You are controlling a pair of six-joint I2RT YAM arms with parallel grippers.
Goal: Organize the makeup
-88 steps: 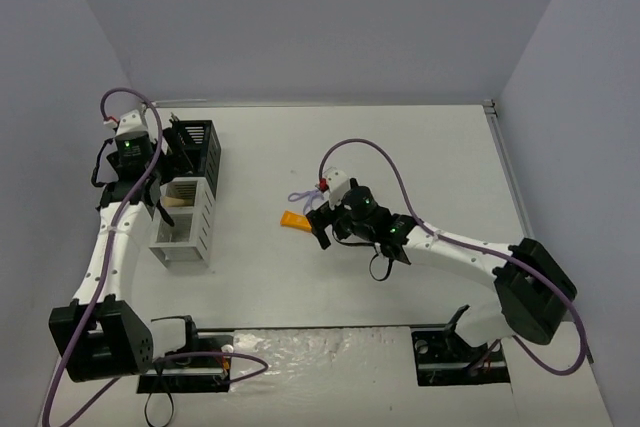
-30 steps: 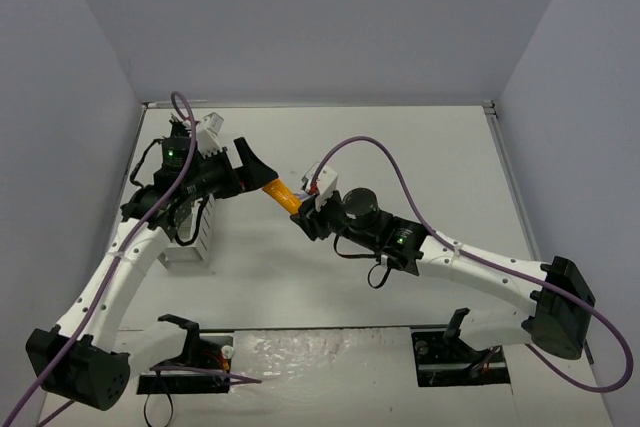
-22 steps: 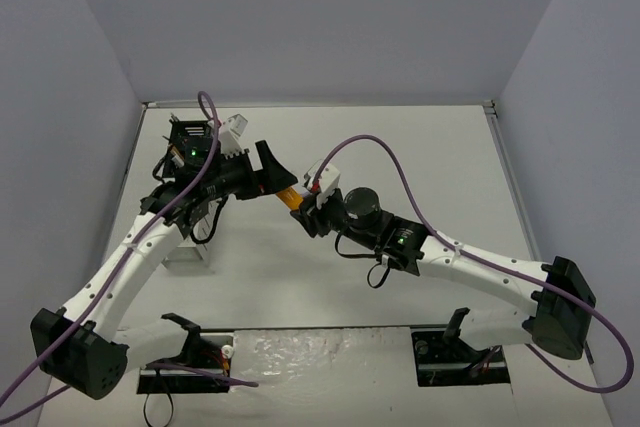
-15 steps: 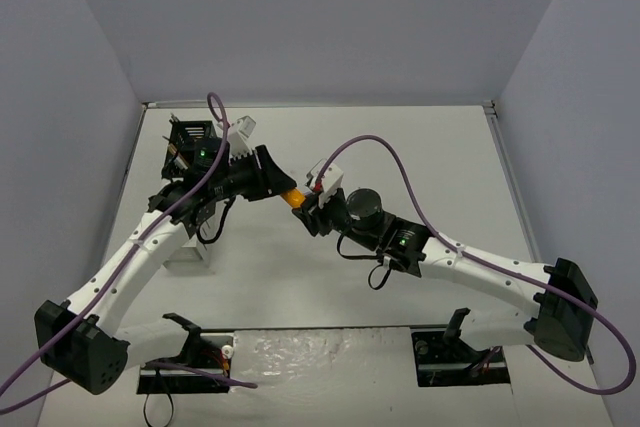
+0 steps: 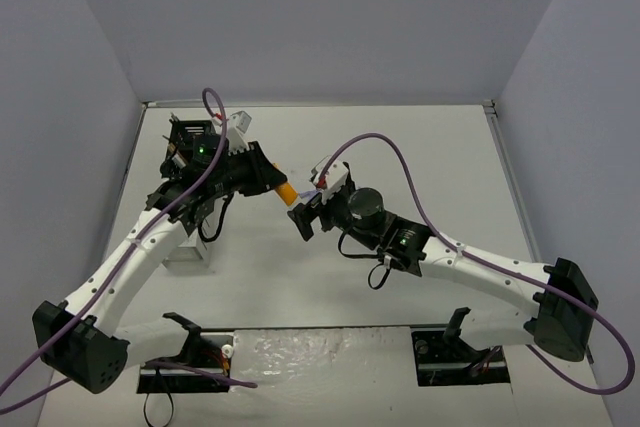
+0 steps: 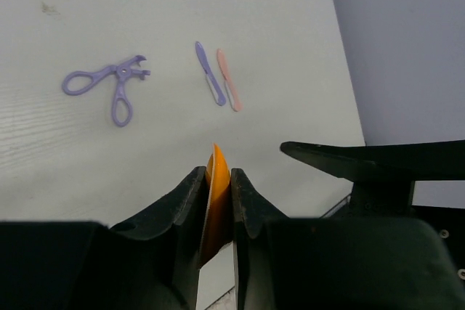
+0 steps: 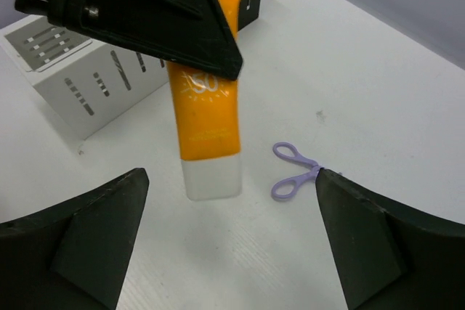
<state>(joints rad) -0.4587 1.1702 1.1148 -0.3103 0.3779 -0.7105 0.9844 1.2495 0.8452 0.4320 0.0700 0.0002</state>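
Because the orange tube is hanging between the two arms rather than lying on the tabletop, this moment is reading as a hand-over. At the far left, the black-and-white compartment rack is standing near the tabletop's left edge, partly under the left arm, and is probably serving as the destination. Beside it, the left fingers are pinching almost shut on the tube's body, with the flat crimped end sticking out beyond them; that spot is likely being chosen because it suits a narrow, firm pinch. The tube is projecting from this grip with its white cap pointing toward the right arm, apparently clear of the surface. To the right, the right fingers are standing wide apart, one on each side of the cap and touching neither cap nor tube body, so they are holding nothing. This wide stance is presumably giving the tube room to be drawn leftward without snagging. In the right wrist view, the purple looped tool is lying flat on the tabletop just right of the cap. In the left wrist view, a small purple stick and a pink stick are lying side by side near it, all three unsorted and apart from the rack.
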